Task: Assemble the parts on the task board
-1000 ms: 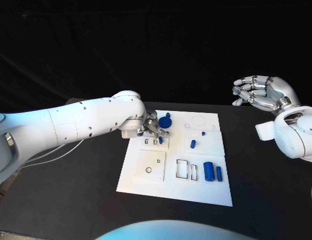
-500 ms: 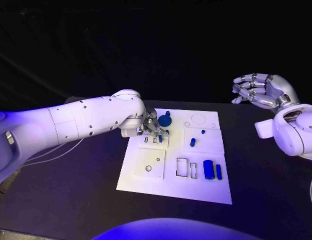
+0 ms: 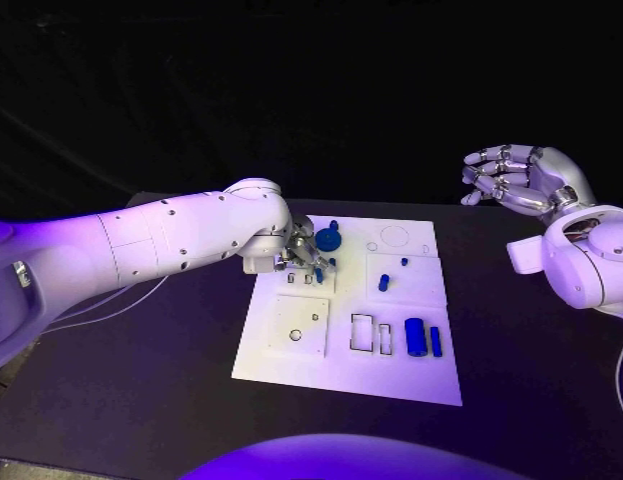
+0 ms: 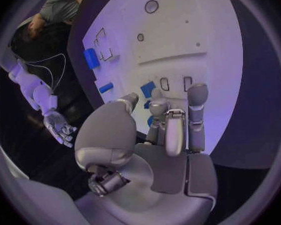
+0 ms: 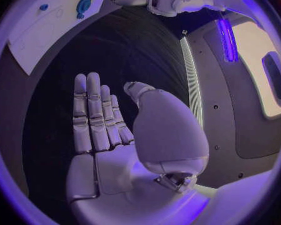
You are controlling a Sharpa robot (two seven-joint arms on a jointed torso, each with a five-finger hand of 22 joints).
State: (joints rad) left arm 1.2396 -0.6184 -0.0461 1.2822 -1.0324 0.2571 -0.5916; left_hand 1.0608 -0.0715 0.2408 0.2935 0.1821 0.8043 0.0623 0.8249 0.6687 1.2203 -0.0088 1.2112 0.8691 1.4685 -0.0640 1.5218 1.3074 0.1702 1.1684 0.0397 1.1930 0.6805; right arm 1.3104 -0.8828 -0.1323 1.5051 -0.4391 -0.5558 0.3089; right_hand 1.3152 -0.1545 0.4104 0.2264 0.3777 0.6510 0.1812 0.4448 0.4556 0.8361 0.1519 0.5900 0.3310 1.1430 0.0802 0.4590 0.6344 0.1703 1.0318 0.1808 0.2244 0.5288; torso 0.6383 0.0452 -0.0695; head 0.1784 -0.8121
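1. The left hand (image 3: 300, 252) is down over the far-left part of the task board (image 3: 343, 385). In the left wrist view its fingers (image 4: 197, 96) reach to a pair of small slots, with a small blue part (image 4: 148, 89) just beside the fingertips. Whether the fingers pinch that part or only touch it cannot be told; the fingers hide the contact.
2. The right hand (image 3: 525, 183) is raised well clear of the board. Its fingers are straight and side by side in the right wrist view, and it holds nothing.
3. Other parts: a round blue piece (image 3: 329, 240) just beyond the left fingers, a short peg (image 3: 383, 284) mid-board, and two long blue pieces (image 3: 416, 338) at the near side, well apart from the fingers.
4. Risk: the part goes in tilted and jams at the slot edge. Likely cause: the fingers block the view of the alignment.
5. Risk: the round piece gets knocked as the fingers shift. It sits very close.
6. Risk: the board slides on the tabletop (image 3: 138, 400) under a sideways push, since nothing visibly holds it down.
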